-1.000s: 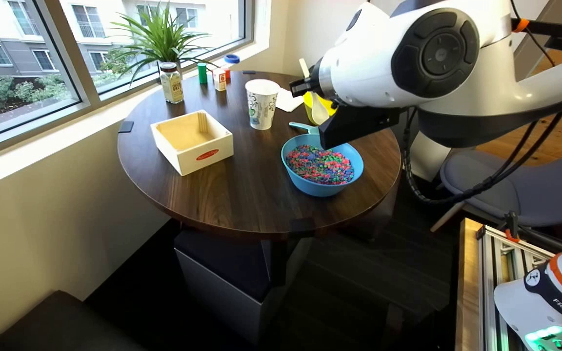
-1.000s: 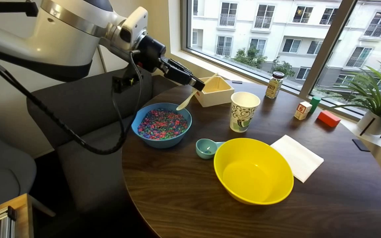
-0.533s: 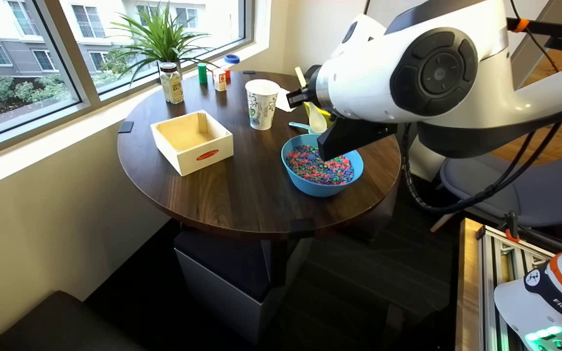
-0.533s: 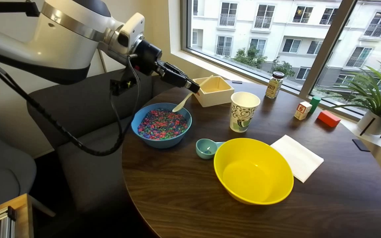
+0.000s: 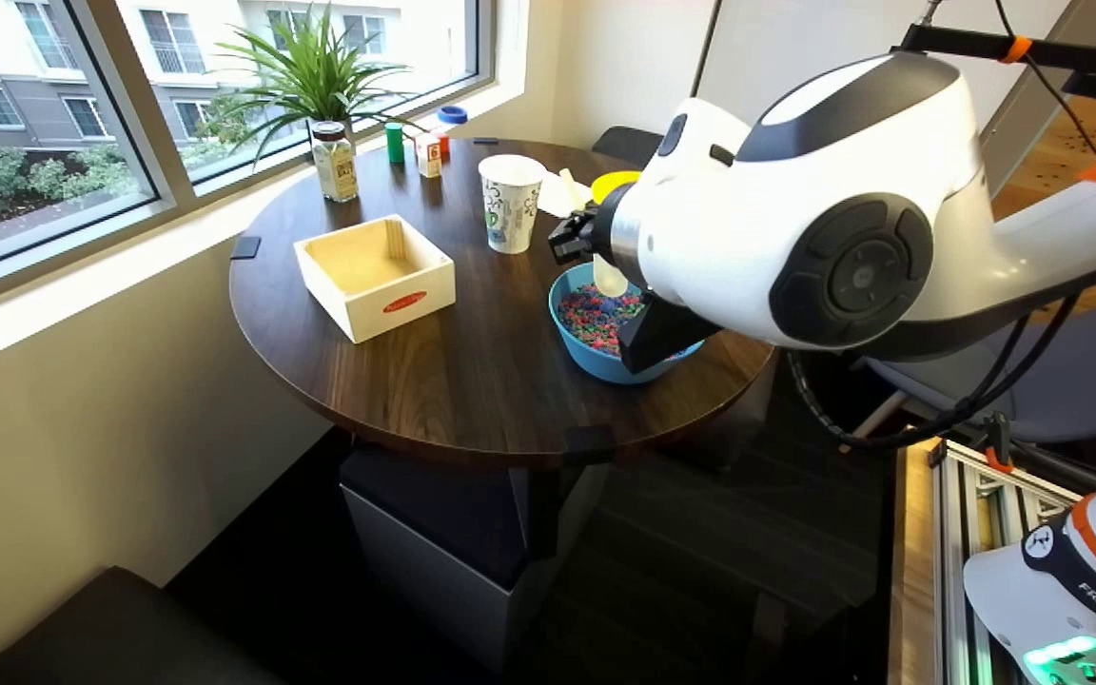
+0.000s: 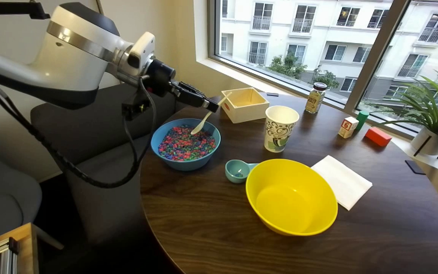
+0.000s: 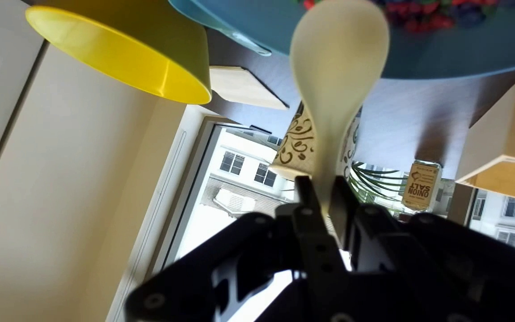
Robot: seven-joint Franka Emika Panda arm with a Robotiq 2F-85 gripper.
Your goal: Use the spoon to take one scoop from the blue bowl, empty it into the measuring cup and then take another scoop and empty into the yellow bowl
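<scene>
the black two-fingered gripper (image 7: 322,192) is clamped on the handle of a pale cream, plastic-looking spoon (image 7: 339,53), one finger to each side. the spoon is tilted, its oval end lowest, over a round bright blue bowl (image 6: 184,165) that stands near the edge of the round dark wooden table (image 6: 211,224), on the side of the white robot arm (image 6: 76,61). the bowl holds small red, blue and green pieces (image 6: 184,147); whether the spoon touches them cannot be told.

in an exterior view, a small round teal measuring cup (image 6: 233,167) sits between the blue bowl and a wide glossy yellow bowl (image 6: 293,194), its handle partly hidden behind the yellow rim. a folded white paper napkin (image 6: 344,184) lies just beside the yellow bowl. nearer the middle of the table, a tall tapered white paper cup (image 6: 279,131) with a scroll pattern stands upright, near a square open box (image 6: 251,113) of pale wood.

toward the edge below the window (image 6: 306,42) stand a glass jar (image 6: 315,99) of onion salt with a brown lid, a pale block (image 6: 347,128) with a red 6 and a green cylinder (image 6: 362,119); a red block (image 6: 378,136) lies near them.
</scene>
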